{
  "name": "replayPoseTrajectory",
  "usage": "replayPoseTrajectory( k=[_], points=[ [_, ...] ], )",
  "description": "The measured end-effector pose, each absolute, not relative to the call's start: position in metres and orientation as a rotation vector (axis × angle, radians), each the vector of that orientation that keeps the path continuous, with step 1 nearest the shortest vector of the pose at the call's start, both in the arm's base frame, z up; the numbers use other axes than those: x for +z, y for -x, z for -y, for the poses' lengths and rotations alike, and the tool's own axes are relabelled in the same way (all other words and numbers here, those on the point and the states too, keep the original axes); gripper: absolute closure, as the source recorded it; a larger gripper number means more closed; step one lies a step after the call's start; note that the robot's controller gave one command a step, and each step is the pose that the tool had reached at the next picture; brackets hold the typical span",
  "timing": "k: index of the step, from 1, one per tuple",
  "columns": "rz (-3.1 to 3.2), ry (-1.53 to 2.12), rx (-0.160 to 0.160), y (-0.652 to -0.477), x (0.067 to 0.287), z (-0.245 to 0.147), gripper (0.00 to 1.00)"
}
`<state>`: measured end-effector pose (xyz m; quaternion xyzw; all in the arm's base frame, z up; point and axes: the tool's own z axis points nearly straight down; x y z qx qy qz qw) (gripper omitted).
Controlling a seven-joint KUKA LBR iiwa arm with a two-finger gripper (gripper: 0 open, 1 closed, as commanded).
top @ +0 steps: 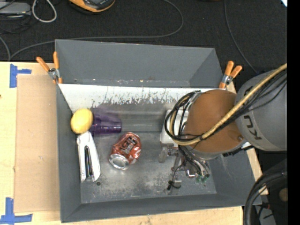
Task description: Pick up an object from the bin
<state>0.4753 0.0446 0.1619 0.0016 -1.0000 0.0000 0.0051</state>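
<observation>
Hanging low over bare floor toward the front right corner of the bin [140, 64], with the gripper [177, 179] touching no object and holding nothing visible; impossible to tell whether spread or pressed together. Probably parked here on approach rather than mid-grasp, judging by the plain metal beneath. Just behind the gripper, half tucked under the orange cover [211, 121] and cables [180, 121]: something pale, not identifiable. Nearest to the view's left of the gripper: a crushed red can [125, 151], on its side, apart from everything else, likeliest pick, with open floor between. Farther left: a white stapler-like tool [88, 157], laid along the left wall. Farthest, up-left toward the back wall: a purple cup [107, 124] on its side, touching a yellow lemon [82, 121]. Nothing barring the way to the can.
</observation>
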Motion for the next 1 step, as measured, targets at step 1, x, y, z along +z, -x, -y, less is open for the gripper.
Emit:
replayPoseTrajectory(
  k=[1],
  points=[
    [3.138,0.0,0.0,-0.4771,0.1646,-0.0443,0.0]
  ],
)
